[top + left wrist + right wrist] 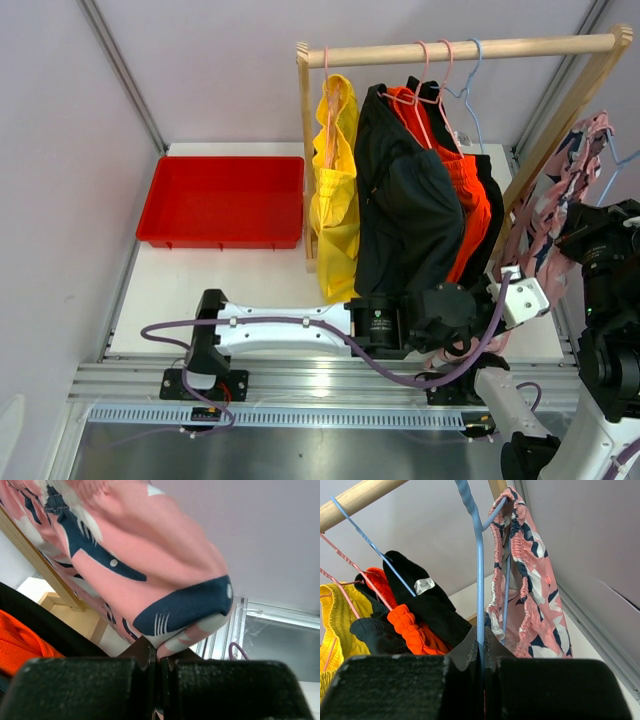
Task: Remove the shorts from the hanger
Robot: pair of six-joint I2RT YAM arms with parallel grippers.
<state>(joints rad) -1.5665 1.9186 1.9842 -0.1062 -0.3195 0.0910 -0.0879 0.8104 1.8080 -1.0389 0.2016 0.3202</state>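
The pink shorts with a dark navy pattern (558, 190) hang on a blue hanger (480, 575) off the right end of the wooden rack (520, 46). My right gripper (481, 641) is shut on the hanger's wire, and in the top view it (585, 238) is beside the rack's right leg. My left gripper (160, 656) is shut on the lower hem of the pink shorts (150, 580), and in the top view it (514, 288) is below them. Yellow (336, 190), charcoal (405, 210), orange (470, 205) and black (492, 200) shorts hang on the rod.
A red tray (160, 228) lies on the white table left of the rack. The rack's left post (305, 150) and slanted right leg (560, 125) stand close to both arms. A grey wall panel runs along the right side (600, 555).
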